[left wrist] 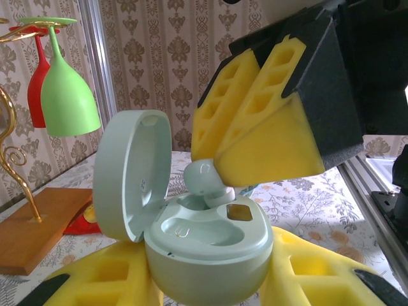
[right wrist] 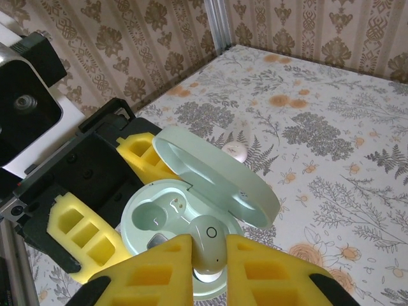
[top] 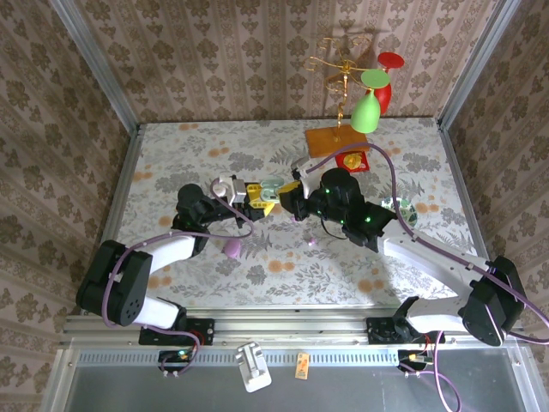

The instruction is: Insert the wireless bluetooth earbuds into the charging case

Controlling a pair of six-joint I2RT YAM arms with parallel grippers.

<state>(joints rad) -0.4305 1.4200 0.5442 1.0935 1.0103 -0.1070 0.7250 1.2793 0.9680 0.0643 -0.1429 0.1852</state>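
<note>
My left gripper is shut on a mint charging case, its yellow fingers on either side of the base. The lid stands open. A mint earbud with a white tip is pinched in my right gripper, tip down in the case's far socket. The near socket is empty. A round whitish thing lies on the table beyond the lid.
A wooden stand with a gold rack holds a green glass and a red glass at the back right. A lilac case lies near my left arm. Patterned walls close three sides.
</note>
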